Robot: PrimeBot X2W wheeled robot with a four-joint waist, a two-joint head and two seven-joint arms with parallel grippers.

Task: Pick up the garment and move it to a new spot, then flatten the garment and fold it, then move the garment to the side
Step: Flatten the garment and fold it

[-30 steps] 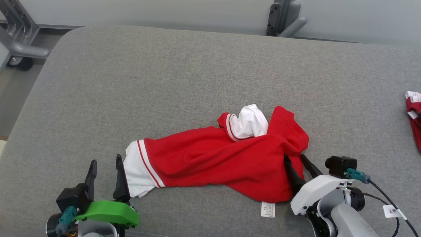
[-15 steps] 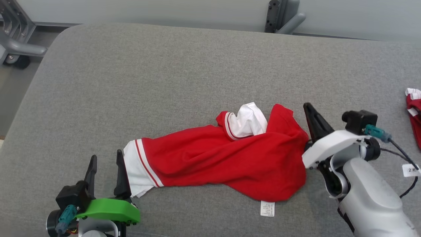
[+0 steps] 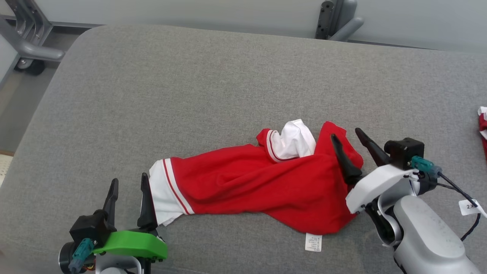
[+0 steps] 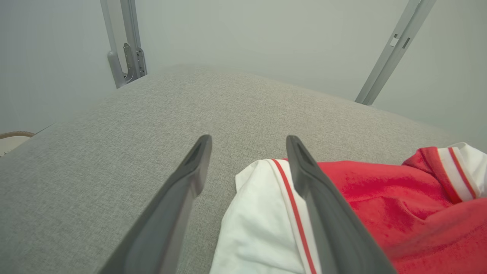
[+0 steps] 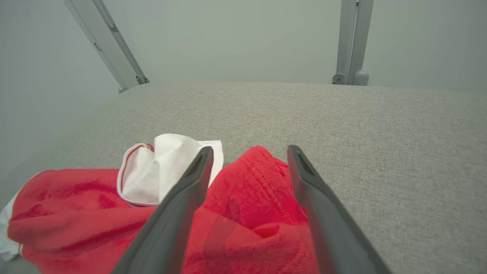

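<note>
Garment (image 3: pixel 258 190): crumpled mid tabletop (image 3: pixel 190 95), not flattened or folded.
Left claw (image 3: pixel 129 178): spread, empty, beside its white end.
Right claw (image 3: pixel 345 133): spread, empty, over its red end.
Remaining: likely flattening, folding, moving aside.

Grey padded surface (image 3: pixel 228 76), crumpled red garment (image 3: pixel 247 190) (white trim), perhaps second garment (image 3: pixel 483 125) far right

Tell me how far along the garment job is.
Done: nothing I can confirm. The red and white garment lies bunched on the grey cushion, neither flat nor folded. In hand: both tools are open, the right tool straddling the garment's red end and the left tool at its white end; neither grips cloth. Left: flatten it, fold it, move it to the side.
</note>
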